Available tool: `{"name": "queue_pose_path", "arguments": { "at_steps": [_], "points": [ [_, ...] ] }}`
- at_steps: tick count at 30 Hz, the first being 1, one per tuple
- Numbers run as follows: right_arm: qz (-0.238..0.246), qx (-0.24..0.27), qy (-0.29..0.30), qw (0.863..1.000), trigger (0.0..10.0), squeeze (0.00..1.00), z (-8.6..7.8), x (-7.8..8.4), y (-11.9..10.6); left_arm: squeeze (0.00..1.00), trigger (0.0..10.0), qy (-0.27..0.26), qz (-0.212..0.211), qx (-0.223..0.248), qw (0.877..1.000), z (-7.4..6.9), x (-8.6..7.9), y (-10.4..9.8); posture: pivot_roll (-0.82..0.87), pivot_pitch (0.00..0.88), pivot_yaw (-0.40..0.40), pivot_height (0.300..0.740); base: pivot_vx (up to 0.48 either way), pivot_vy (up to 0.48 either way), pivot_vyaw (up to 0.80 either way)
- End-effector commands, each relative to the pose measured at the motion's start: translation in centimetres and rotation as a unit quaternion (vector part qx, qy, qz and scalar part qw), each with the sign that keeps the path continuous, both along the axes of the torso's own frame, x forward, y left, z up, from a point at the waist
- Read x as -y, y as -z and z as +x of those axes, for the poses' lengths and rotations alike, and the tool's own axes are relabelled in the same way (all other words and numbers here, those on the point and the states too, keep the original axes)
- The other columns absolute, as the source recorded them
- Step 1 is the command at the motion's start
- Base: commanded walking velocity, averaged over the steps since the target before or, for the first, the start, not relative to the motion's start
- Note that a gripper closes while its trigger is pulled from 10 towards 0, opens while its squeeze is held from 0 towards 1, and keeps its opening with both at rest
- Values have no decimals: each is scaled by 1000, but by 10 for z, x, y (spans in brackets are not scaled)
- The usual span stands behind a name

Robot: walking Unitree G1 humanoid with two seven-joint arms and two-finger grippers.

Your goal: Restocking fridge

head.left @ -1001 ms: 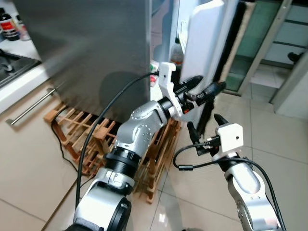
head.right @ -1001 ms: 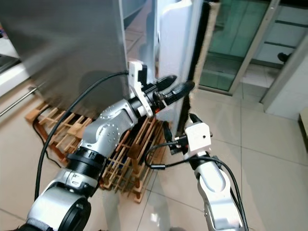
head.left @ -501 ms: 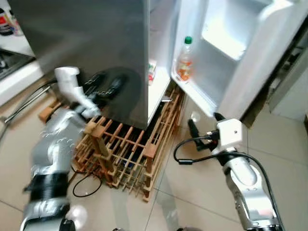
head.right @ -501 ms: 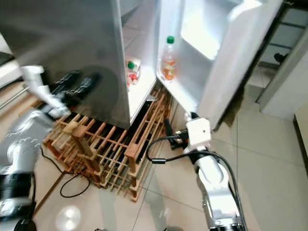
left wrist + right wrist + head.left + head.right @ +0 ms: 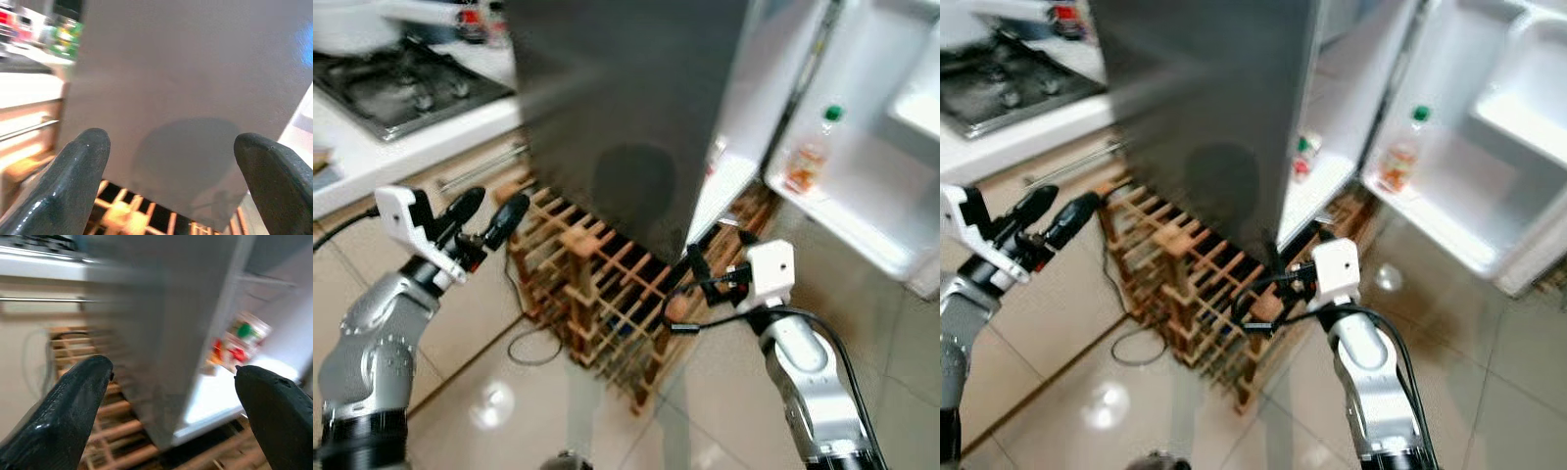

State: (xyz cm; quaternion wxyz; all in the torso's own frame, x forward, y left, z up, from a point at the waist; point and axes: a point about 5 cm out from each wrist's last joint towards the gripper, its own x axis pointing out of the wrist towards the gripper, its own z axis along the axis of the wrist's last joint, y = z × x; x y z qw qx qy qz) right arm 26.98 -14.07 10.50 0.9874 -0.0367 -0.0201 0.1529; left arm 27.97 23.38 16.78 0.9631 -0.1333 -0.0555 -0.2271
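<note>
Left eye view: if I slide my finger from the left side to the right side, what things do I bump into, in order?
Left gripper → wooden rack → right gripper → bottle with the green cap in the open fridge door.

Grey fridge (image 5: pixel 626 108) w/ door (image 5: pixel 891 147) swung wide open; orange drink bottle (image 5: pixel 806 157), green cap, upright in door shelf.

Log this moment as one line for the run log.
stage: fridge door open | left tool open, empty, beside fridge side panel | right tool open, empty, over wooden rack | bottle in door shelf
</note>
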Motion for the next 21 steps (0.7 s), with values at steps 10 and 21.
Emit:
{"name": "queue_pose_path", "arguments": {
  "at_steps": [10, 21],
  "points": [
    [6, 2, 1, 1000, 10000, 0, 1, 1, -1, 0, 10000, 7, 4, 13, 1000, 0, 2, -6, -75, 0, -25, 740, 0, 0, 706],
    [29, -30, 4, 999, 10000, 4, 20, -15, 0, 0, 10000, -238, 124, -20, 963, 7, 47, 12, -85, 0, -29, 740, 0, 0, 647]
  ]
}}
